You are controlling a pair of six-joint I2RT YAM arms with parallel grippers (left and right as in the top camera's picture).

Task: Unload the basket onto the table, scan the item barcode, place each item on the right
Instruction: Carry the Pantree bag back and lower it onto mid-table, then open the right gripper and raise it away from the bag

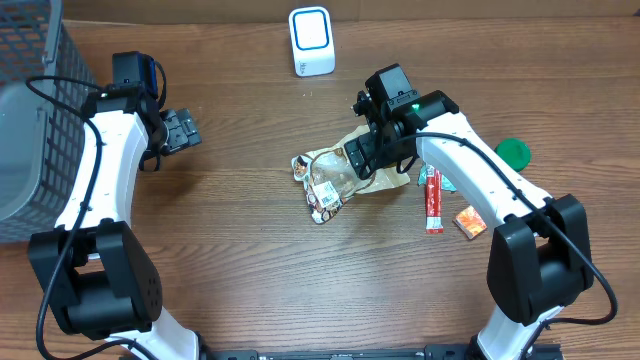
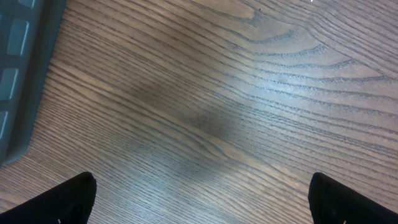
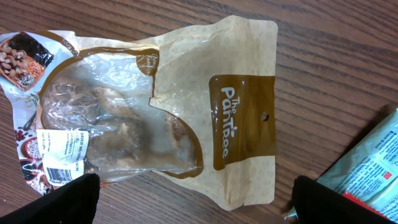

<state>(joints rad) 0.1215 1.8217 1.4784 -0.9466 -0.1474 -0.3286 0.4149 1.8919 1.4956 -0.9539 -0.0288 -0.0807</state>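
While the right pincer (image 1: 362,158) hangs spread wide right above it, touching nothing, the pouch (image 1: 335,180) lies flat on the worktop (image 1: 250,250) near the middle, just in front of the white scanner (image 1: 311,40) at the far edge. From the wrist view the pouch (image 3: 155,106) looks like a light thing, soft crinkly film with a clear window over lumpy dried contents, so probably slick and floppy and liable to sag or fold when lifted. The brown header band (image 3: 239,124) with the hang hole looks the flattest, firmest place to pinch, and it sits well away from the white barcode label (image 3: 62,174) at the other end, which should stay uncovered. There's crowding on one side: a teal packet (image 3: 373,168) lies just beside the pouch's header end, with a red stick packet (image 1: 433,200) and an orange packet (image 1: 470,221) beyond. The bare wood between pouch and scanner looks open. The left pincer (image 1: 182,130) hangs wide and empty over bare wood near the basket (image 1: 30,120), well apart
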